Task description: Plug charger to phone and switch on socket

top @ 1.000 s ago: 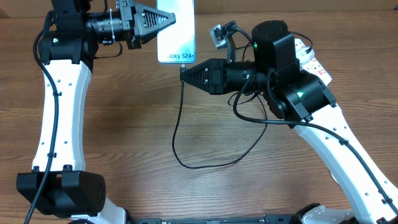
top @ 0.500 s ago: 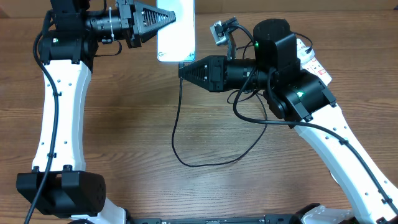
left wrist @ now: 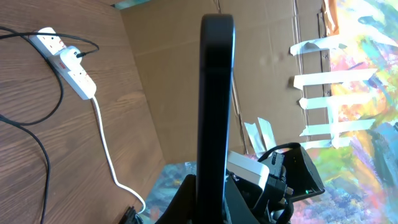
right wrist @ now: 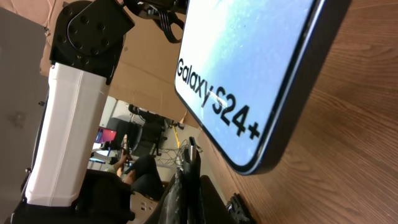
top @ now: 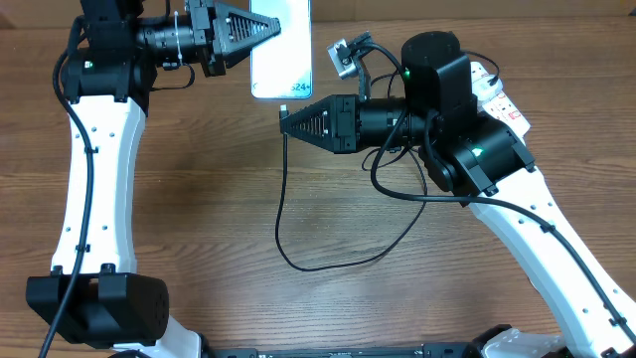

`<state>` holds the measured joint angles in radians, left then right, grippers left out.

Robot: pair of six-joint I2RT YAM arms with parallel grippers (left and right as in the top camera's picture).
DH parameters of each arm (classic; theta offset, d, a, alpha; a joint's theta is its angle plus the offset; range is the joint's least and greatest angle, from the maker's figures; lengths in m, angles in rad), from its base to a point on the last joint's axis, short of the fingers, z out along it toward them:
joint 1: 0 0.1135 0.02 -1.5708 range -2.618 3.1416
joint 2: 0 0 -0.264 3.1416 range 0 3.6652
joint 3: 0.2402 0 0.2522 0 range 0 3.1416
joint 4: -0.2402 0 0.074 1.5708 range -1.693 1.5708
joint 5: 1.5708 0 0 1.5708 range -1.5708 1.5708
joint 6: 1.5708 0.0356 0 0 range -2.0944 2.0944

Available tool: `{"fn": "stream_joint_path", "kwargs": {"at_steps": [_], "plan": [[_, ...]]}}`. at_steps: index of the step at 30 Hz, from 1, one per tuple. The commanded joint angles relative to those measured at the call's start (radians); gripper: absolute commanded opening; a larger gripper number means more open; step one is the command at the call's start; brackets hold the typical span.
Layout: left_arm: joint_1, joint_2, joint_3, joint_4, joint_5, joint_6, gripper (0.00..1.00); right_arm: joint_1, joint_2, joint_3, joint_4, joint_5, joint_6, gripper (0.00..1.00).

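Holding the phone: the phone (top: 280, 60) was gripped by the left gripper (top: 274, 30), whose jaws were clenched on it from the left side.
Phone position: it was held at the far edge of the table (top: 199, 199) with its light blue screen turned up. The short edge marked "Galaxy S24+" was pointed toward the right gripper (top: 286, 117). The phone was held clear of the wood.
Charger: the charger (top: 279, 199) was pinched at its connector end by the right gripper, jaws clamped on it. The thin black cable was hung from the fingertips and laid in a loose loop across the middle of the table, then led away under the right arm.
Connector tip: it was set just beside the phone's lettered edge. A gap between the two was seen from the right wrist.
Socket: the socket (left wrist: 67, 57) was laid flat on the table on the right side, well apart from the phone. A white plug (left wrist: 73, 55) was seen on it beside a red switch, and its white cord (left wrist: 106, 146) was trailed off toward the table edge.
Switch state: it could not be told.
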<state>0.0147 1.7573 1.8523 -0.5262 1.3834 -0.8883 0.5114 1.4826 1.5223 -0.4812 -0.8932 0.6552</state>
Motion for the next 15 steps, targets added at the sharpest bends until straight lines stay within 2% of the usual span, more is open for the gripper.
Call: {"fn": "stream_joint_path", "kwargs": {"at_steps": [1, 15], "plan": [[-0.002, -0.011, 0.015, 0.008, 0.027, -0.003, 0.04, 0.005, 0.001, 0.02, 0.009, -0.01, -0.001, 0.04], [-0.003, -0.011, 0.015, 0.008, 0.058, -0.002, 0.04, 0.005, 0.007, 0.02, 0.013, 0.029, 0.0, 0.04]]}}
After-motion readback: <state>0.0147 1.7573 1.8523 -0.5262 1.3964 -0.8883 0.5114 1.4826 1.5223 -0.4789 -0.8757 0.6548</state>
